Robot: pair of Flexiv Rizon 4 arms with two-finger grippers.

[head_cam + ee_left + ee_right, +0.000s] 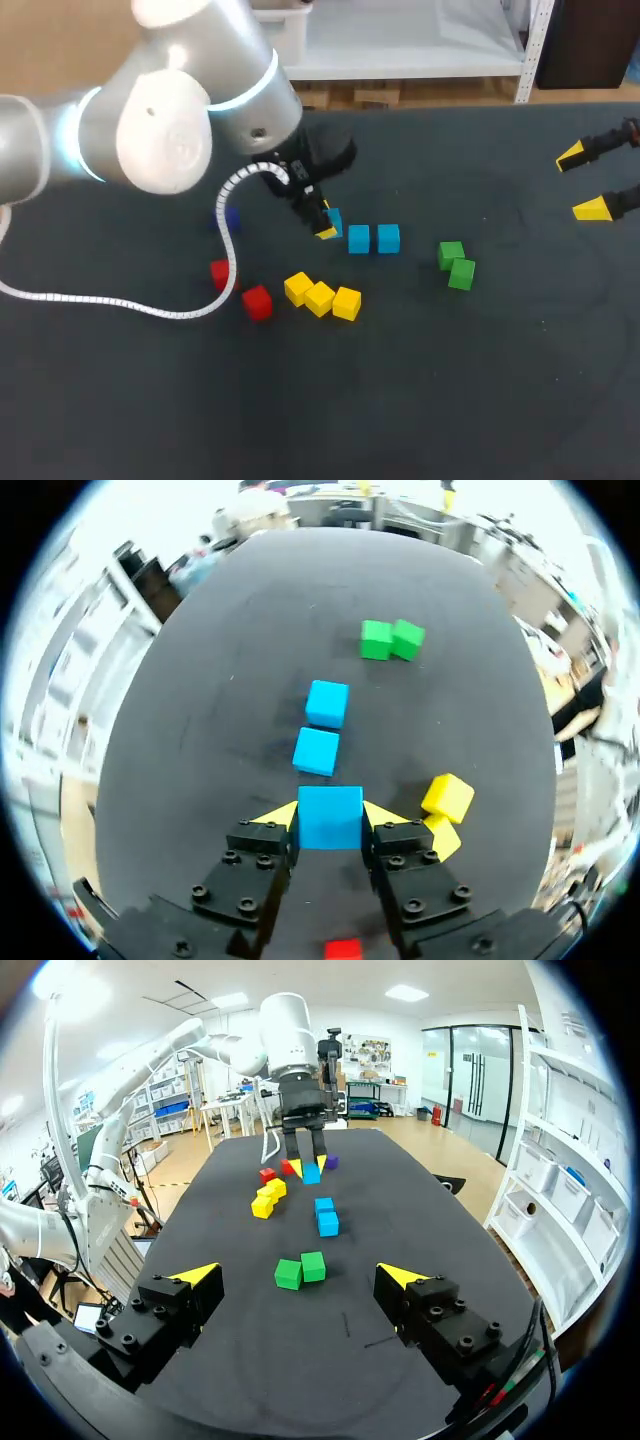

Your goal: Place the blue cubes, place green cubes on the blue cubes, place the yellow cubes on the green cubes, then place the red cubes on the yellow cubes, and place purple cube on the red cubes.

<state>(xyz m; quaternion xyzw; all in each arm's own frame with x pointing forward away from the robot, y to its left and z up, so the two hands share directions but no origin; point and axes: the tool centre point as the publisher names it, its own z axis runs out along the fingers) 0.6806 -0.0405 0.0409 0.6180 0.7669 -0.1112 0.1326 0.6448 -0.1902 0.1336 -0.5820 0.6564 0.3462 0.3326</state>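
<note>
Left pincer (330, 817): clenched on a blue cube (330, 825). Both yellow tips bear flat against opposite side faces, and the cube sits square between them. From the head view this cube (334, 221) appears at the near end of a row with the two other blue cubes (373, 238), just beside the nearest one. It is held well clear of the counter.

Right pincer (588, 182): released and holding nothing, well apart from all cubes, at the right edge of the counter.

Remaining stock, all loose on the counter:
- Two green cubes (456, 264), touching each other, beyond the blue row on the right arm's side.
- Three yellow cubes (321, 297), in a close line nearer the robot than the blue row.
- Two red cubes (257, 302), apart from each other, on the left arm's side of the yellow ones.
- One purple cube (229, 216), partly hidden behind the left arm's cable.

Assessment of handling: the cubes appear small, rigid and light, with smooth, flat faces. They should be taken across two opposite side faces, about mid-height, with the tips parallel to those faces. A corner or skewed grip would likely twist a cube on release. No stacking has begun, and upper tiers will probably tolerate little sideways nudging.
</note>
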